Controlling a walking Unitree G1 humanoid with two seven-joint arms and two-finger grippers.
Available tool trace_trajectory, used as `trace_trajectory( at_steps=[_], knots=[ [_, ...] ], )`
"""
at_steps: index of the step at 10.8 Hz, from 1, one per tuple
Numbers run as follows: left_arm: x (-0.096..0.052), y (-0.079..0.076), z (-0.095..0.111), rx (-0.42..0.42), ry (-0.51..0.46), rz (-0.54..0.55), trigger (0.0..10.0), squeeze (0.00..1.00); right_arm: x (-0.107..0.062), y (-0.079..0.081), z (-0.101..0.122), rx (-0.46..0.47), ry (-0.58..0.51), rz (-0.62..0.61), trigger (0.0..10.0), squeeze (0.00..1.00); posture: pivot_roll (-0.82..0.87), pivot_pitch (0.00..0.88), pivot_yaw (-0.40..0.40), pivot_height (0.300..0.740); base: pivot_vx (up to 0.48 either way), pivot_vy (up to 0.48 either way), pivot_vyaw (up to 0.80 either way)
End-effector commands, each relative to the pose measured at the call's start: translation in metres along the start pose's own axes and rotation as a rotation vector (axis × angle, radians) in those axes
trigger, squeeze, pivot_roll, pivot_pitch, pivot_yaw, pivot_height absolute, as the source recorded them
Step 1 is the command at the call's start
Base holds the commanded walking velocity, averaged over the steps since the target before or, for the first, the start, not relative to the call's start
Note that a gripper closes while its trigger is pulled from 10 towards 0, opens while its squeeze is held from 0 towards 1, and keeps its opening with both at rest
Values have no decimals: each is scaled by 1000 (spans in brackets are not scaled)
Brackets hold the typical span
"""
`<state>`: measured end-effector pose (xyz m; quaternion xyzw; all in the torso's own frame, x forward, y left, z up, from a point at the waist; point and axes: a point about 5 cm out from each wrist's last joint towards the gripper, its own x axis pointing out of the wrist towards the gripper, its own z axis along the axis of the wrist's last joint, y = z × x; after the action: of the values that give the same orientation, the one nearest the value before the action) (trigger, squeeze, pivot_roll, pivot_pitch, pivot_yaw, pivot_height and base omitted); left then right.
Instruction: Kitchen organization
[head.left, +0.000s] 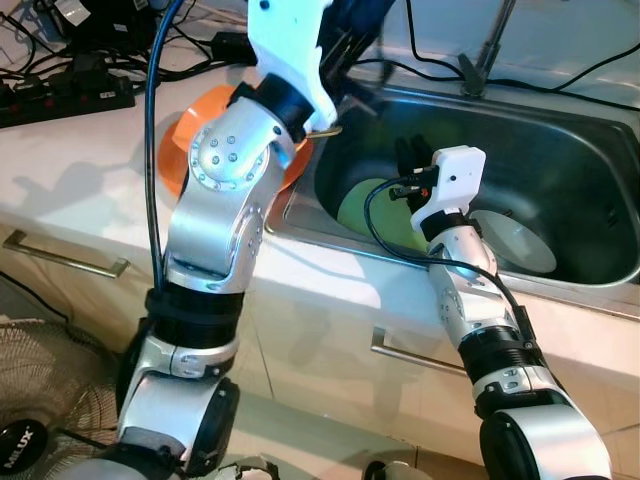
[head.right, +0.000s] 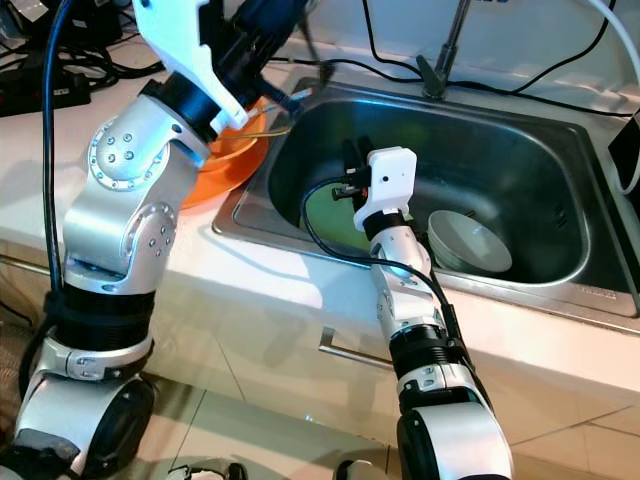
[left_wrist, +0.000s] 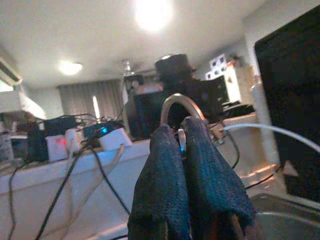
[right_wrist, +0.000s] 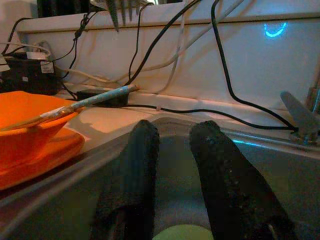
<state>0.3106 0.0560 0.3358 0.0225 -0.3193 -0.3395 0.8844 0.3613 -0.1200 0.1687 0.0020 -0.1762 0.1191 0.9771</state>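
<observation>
The left claw (left_wrist: 186, 150) is pinched tight on a thin metal utensil handle (left_wrist: 176, 102), held up over the sink's (head.right: 520, 170) left rim beside the orange bowl (head.right: 232, 150) on the surface. The right claw (right_wrist: 172, 150) hangs part open and empty over the sink — well above a green plate (head.left: 375, 212), near a white bowl (head.right: 468, 245).

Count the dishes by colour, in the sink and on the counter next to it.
Orange: 2, a bowl on a plate, on the counter
Green: 1, a plate in the sink
White: 1, a bowl in the sink
Total: 4
</observation>
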Motion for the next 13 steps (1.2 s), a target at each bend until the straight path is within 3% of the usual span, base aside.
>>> trace_trajectory(
  at_steps=[1, 4, 6, 7, 8, 9, 10, 11, 12, 13],
  knots=[
    [-3, -3, 1, -65, -31, -20, 10000, 0, -4, -13, 0, -19, -7, -43, 10000, 1000, 103, 32, 4, 740, 0, 0, 0],
    [-11, -4, -12, -151, -12, -9, 10000, 0, -4, -36, 21, -220, -64, -5, 10000, 1000, 81, 24, 20, 740, 0, 0, 0],
    [-14, -1, -22, -190, 14, 9, 10000, 0, -5, -43, 29, -254, -87, 5, 10000, 1000, 77, 29, 27, 740, 0, 0, 0],
    [-16, 0, -26, -211, 20, 15, 10000, 0, -4, -41, 34, -269, -104, 42, 10000, 75, 77, 29, 27, 740, 0, 0, 0],
    [-21, 0, -35, -222, 55, 18, 10000, 0, -4, -35, 45, -317, -124, 145, 10000, 0, 68, 47, 37, 740, 0, 0, 0],
    [-22, -4, -36, -225, 64, -2, 10000, 0, -6, -34, 48, -332, -125, 199, 10000, 0, 66, 51, 41, 740, 0, 0, 0],
    [-21, -4, -35, -233, 57, -10, 10000, 0, -8, -33, 49, -329, -117, 236, 10000, 161, 66, 54, 43, 740, 0, 0, 0],
    [-21, -4, -35, -234, 56, -10, 10000, 0, -9, -31, 50, -350, -115, 254, 10000, 671, 67, 56, 45, 740, 0, 0, 0],
    [-21, -3, -35, -240, 56, -7, 10000, 0, -10, -25, 51, -339, -113, 302, 10000, 1000, 66, 60, 46, 740, 0, 0, 0],
    [-23, -3, -38, -233, 66, -10, 10000, 0, -12, -22, 52, -338, -109, 328, 10000, 1000, 65, 63, 46, 740, 0, 0, 0]
  ],
)
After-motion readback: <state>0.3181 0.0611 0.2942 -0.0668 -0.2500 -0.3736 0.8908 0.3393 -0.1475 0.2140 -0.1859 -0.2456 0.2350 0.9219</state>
